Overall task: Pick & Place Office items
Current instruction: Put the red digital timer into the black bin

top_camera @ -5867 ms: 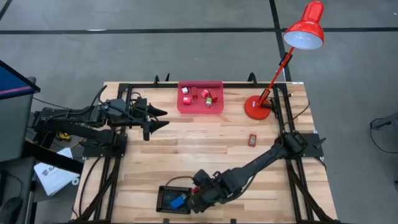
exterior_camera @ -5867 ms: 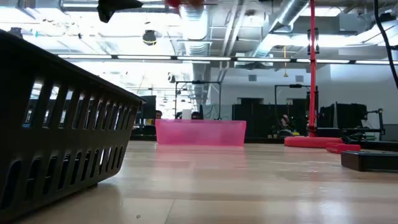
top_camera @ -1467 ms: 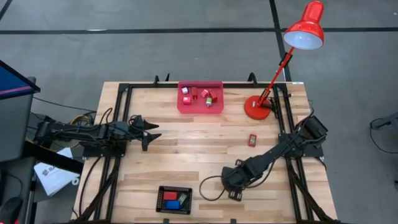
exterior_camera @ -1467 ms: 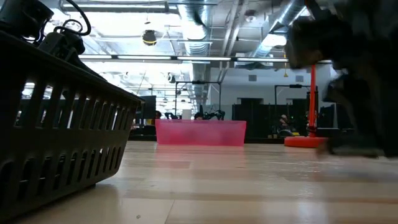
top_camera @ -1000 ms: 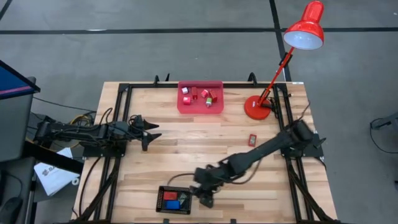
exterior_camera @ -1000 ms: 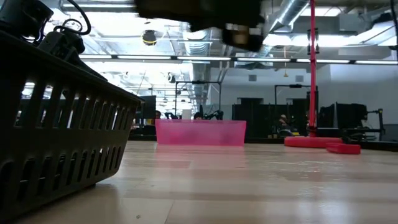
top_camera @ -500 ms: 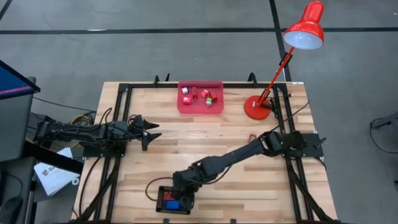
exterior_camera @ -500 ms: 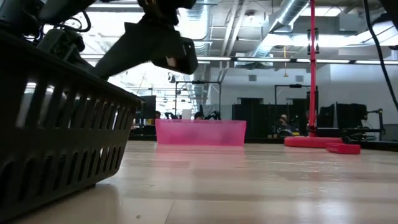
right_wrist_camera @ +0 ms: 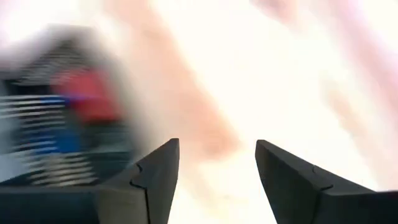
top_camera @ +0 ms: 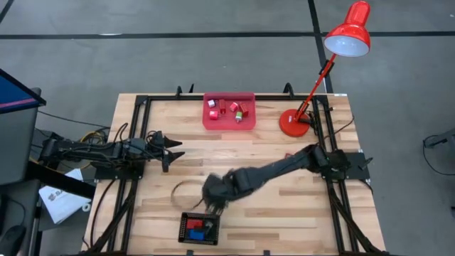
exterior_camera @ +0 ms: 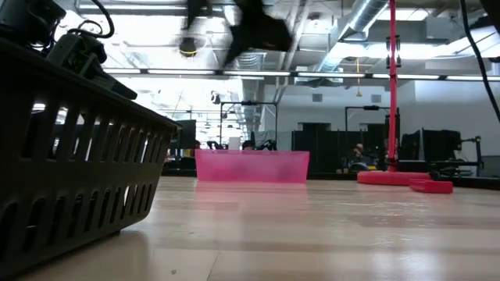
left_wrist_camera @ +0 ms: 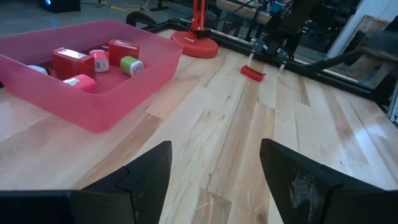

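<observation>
Both grippers are empty. My right gripper [top_camera: 212, 204] is open and hangs, blurred, just beyond the far edge of the black basket [top_camera: 183, 232] at the table's near side. A red block [top_camera: 194, 223] and a blue block [top_camera: 201, 230] lie in that basket. My left gripper [top_camera: 173, 148] is open and waits over the table's left side. The pink tray [top_camera: 247, 119] at the far edge holds several red and red-and-white pieces [left_wrist_camera: 71, 61] and a green-tipped one [left_wrist_camera: 129, 64]. One small red piece [left_wrist_camera: 252, 73] lies flat on the wood by the right arm.
A red desk lamp stands with its base [top_camera: 291, 123] at the far right, its head past the table's corner. The right arm [top_camera: 284, 167] stretches across the table's middle. A loose cable loop [top_camera: 181, 188] lies left of the right gripper. Bare wood lies between tray and basket.
My right gripper has swung from beside the basket's right side toward the table's left, passed over the basket, then drawn back toward the far edge and risen. The red block has joined the blue one in the basket. My left arm has come down.
</observation>
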Action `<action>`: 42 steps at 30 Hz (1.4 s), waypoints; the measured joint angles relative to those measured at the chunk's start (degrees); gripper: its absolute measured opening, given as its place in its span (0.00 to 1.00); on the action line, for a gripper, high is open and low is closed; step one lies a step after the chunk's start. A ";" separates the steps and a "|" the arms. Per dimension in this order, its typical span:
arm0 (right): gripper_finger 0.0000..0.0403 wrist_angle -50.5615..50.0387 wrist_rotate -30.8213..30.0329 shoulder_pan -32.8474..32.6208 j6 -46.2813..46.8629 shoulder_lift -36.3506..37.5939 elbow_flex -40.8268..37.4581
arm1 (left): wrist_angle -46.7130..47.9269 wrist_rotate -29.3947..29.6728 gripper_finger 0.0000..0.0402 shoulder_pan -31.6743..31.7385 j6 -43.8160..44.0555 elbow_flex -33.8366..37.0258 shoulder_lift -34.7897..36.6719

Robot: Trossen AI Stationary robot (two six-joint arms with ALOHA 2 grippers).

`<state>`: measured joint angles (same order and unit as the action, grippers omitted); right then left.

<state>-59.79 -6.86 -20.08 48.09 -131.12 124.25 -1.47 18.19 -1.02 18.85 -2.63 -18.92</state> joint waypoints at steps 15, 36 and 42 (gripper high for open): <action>0.62 -21.89 -3.00 6.59 24.40 8.41 -20.18 | -1.97 0.03 0.60 -0.04 0.00 -0.02 -0.54; 0.62 -3.98 -6.48 9.09 66.28 55.97 -73.26 | -3.84 0.32 0.60 -0.04 0.00 0.02 -2.58; 0.62 4.43 -5.20 12.91 65.03 51.96 -78.38 | -3.82 0.29 0.60 -0.04 0.00 0.02 -2.58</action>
<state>-55.37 -12.05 -7.17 113.12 -79.16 45.87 -5.28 18.48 -1.06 18.85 -2.61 -21.50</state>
